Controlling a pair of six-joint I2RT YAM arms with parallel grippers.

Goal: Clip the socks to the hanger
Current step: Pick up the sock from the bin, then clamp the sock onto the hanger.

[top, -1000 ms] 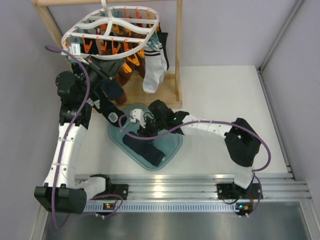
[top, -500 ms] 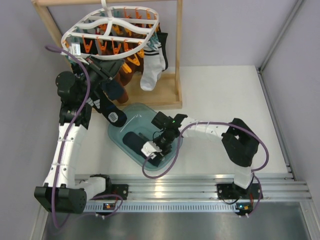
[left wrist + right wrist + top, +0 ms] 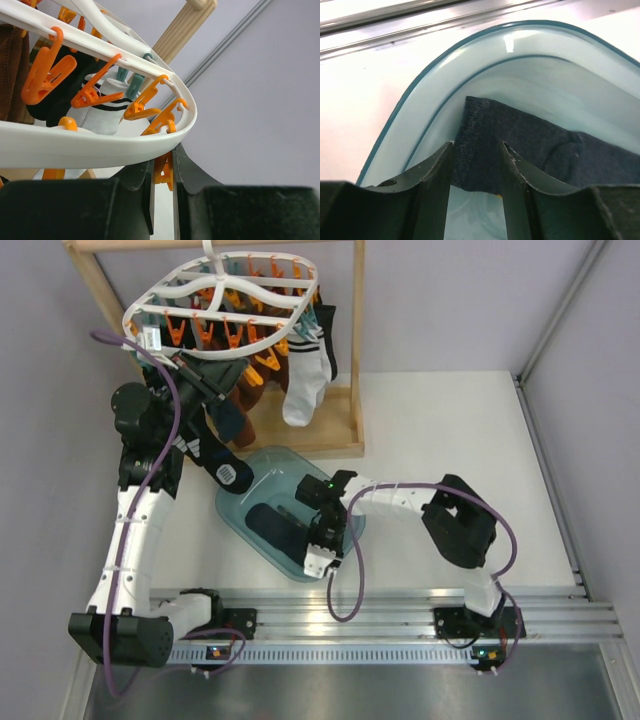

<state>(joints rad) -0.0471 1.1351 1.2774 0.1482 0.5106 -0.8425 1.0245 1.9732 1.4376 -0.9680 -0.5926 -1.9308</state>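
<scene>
The white lattice hanger hangs from the wooden rack, with orange and teal clips under it. My left gripper is up at its near left rim. In the left wrist view the gripper is shut on an orange clip under the white rim. A black sock with white stripes hangs below that arm. My right gripper is down in the teal tray. In the right wrist view it is open, its jaws either side of a navy sock's edge.
The wooden rack frame stands behind the tray. A white sock with dark stripes and brown socks hang from the hanger. Another dark sock lies in the tray. The metal rail runs along the near edge.
My right gripper has swung from the tray's far side to its near right corner and now points toward the near rail. The left arm has not moved.
</scene>
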